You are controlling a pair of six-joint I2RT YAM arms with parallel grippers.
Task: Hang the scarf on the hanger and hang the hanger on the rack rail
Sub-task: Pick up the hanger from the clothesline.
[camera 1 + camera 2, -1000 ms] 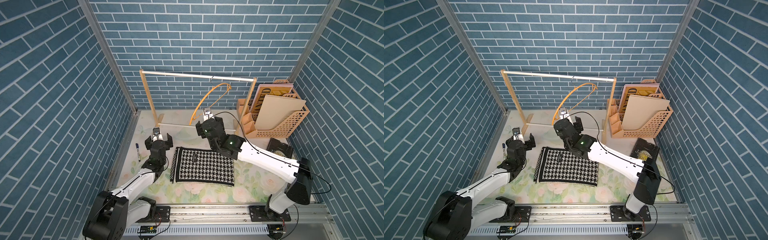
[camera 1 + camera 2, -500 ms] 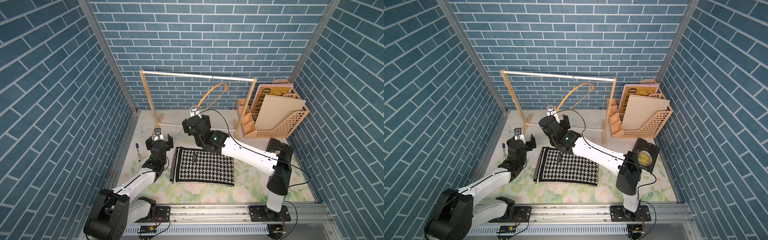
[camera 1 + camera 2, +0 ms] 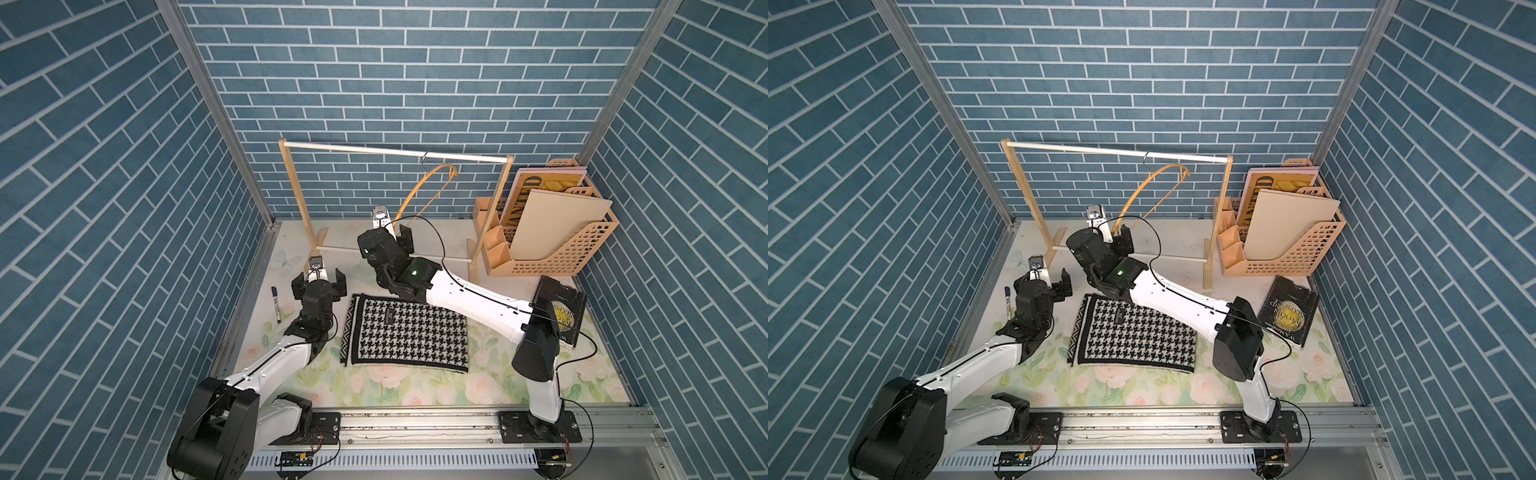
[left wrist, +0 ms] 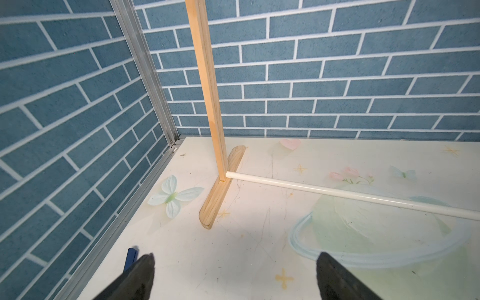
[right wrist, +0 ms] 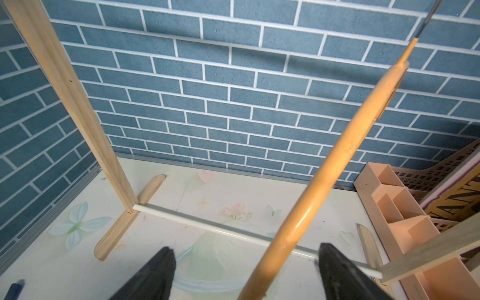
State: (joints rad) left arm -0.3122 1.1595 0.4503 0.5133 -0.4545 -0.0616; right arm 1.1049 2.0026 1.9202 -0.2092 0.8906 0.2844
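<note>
In both top views we see the scarf (image 3: 405, 332) flat on the desk (image 3: 490, 376) and the hanger (image 3: 417, 188) tilted on the rail (image 3: 374, 150). Left wrist view: the left gripper (image 4: 236, 257) is spread wide and holds nothing. Right wrist view: the right gripper (image 5: 245, 248) is spread too, with the hanger's (image 5: 337, 145) arm between its jaws.

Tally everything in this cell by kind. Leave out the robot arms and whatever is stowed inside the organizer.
Scarf: 1
Hanger: 1
Clothes rack: 1
Marker: 1
Book: 1
Desk organizer: 1
Total: 6
</note>
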